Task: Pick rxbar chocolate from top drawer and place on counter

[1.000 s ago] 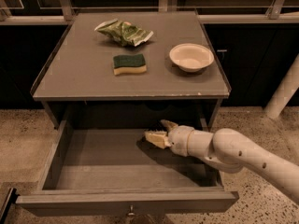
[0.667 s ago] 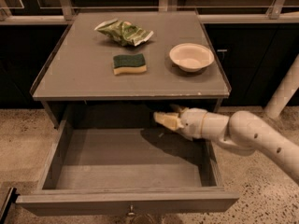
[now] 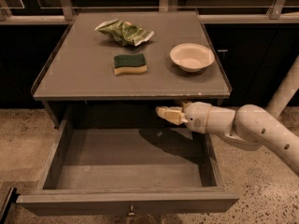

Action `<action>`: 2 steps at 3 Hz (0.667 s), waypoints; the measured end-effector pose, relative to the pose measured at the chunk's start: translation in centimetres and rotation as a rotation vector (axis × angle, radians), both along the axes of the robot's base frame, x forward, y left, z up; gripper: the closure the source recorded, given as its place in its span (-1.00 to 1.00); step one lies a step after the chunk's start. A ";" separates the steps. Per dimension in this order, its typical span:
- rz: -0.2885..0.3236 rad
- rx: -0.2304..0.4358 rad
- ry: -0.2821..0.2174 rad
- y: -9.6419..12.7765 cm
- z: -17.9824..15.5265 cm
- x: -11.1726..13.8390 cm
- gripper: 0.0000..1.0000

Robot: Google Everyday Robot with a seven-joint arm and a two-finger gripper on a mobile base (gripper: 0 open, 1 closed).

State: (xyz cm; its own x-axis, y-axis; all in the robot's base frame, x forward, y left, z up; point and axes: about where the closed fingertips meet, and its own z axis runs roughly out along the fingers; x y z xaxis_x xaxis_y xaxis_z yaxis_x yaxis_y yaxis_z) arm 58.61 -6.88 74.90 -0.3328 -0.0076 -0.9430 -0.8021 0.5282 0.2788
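Gripper [image 3: 169,115] hangs just under the front lip of the counter [image 3: 84,73], up over the back right part of the top drawer [image 3: 126,200], pointing left. It is carried on a thick pale arm [image 3: 261,129] that reaches in from the right, crossing above the drawer's right side wall. From where I stand I cannot tell whether the gripper is clamped on anything or not; its tan tip sits against the dark gap beneath the counter. The gripper is clear of the drawer floor, and its shadow [image 3: 173,141] falls on the grey floor below it.

The drawer is pulled well out towards me, with its small round knob [image 3: 132,212] at the bottom edge of the view. The rxbar chocolate I cannot make out, on the drawer floor or at the gripper.

Up on the counter, a crumpled green snack bag [image 3: 125,31] lies towards the back. A sponge [image 3: 130,63], green on top and yellow along its near edge, lies near it on my side. A shallow off-white bowl [image 3: 192,56] stands to the right of the sponge, apart from it and almost directly above the gripper. Speckled flooring [image 3: 261,185] shows around the drawer
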 end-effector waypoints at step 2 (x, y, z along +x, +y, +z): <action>-0.022 -0.001 -0.046 0.2 3.4 -7.1 1.00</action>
